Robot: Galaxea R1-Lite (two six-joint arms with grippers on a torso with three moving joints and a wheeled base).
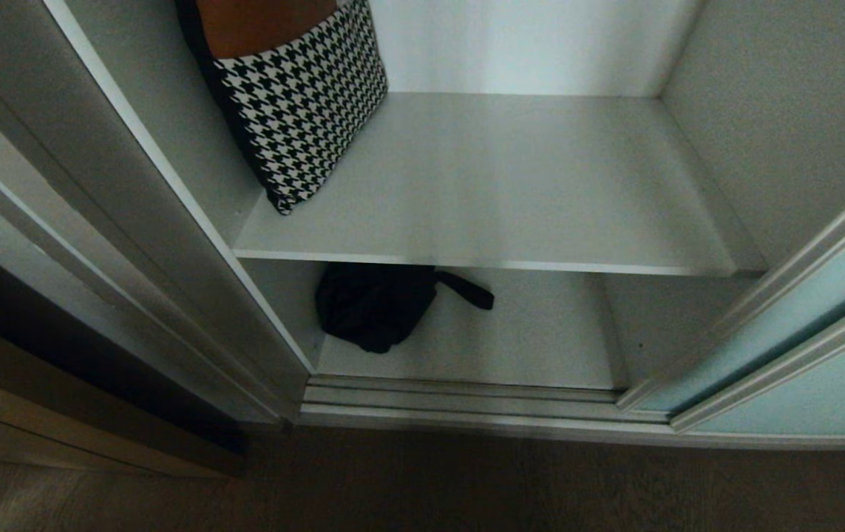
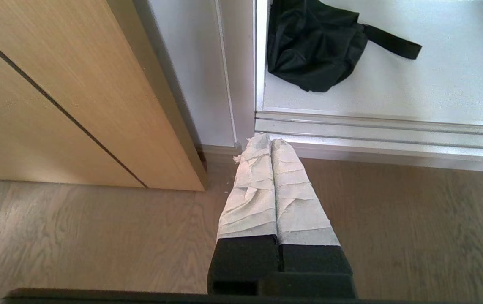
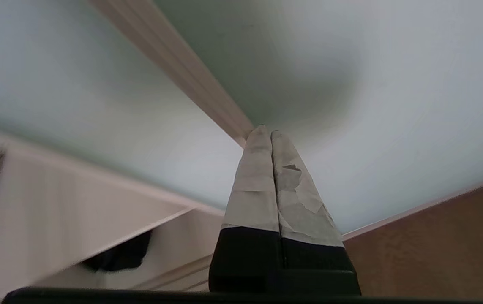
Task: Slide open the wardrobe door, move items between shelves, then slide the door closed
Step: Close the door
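Observation:
The sliding wardrobe door (image 1: 799,340) of pale aqua glass stands slid to the right, so the wardrobe is open. A houndstooth bag (image 1: 304,103) leans at the left of the upper shelf (image 1: 511,192). A black pouch (image 1: 374,303) lies on the lower shelf (image 1: 540,340). My right gripper (image 3: 266,131) is shut and empty, its tips close to the door's glass (image 3: 393,84) beside a silver frame bar (image 3: 182,63). My left gripper (image 2: 266,139) is shut and empty, low over the floor before the track, with the black pouch (image 2: 313,46) beyond it. Neither arm shows in the head view.
A ribbed silver floor track (image 1: 466,403) runs along the wardrobe's front. A light wood cabinet (image 2: 55,97) stands to the left of the wardrobe. Wooden floor (image 1: 422,488) lies in front. The right part of the upper shelf is bare.

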